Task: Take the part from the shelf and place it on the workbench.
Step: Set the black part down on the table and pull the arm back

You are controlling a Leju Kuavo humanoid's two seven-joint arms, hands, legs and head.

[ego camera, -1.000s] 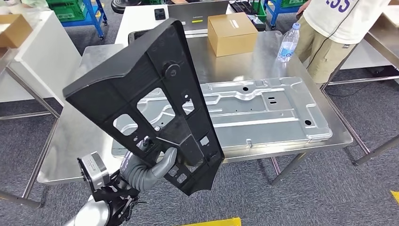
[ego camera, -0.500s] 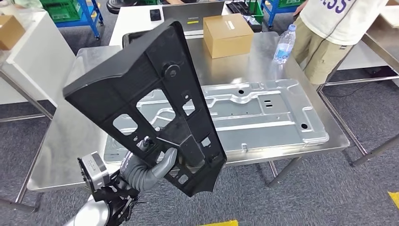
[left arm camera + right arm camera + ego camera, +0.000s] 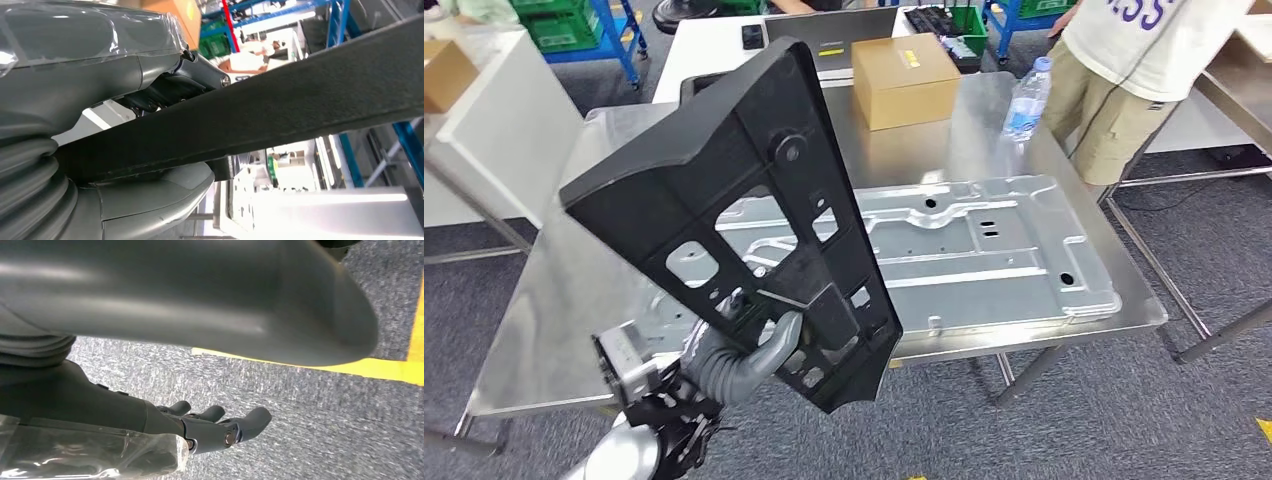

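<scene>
Compared with a second ago, my head view has drifted: the workbench (image 3: 564, 290) and the stamped metal panel (image 3: 984, 250) on it sit lower and further left in frame, while the black part (image 3: 754, 200) holds the same place. From the head camera I see my left hand (image 3: 759, 345) gripping the part near its lower end, thumb wrapped over the front face, the part tilted up in the air over the bench's near edge. A cardboard box (image 3: 904, 80) and a water bottle (image 3: 1024, 100) stand at the far side, beside a person (image 3: 1134, 70).

On the left wrist camera, the part (image 3: 280, 105) runs as a dark bar clamped between thumb and fingers (image 3: 195, 80).

On the right wrist camera, my right hand (image 3: 220, 427) hangs over grey carpet, fingers loosely curled, holding nothing.
</scene>
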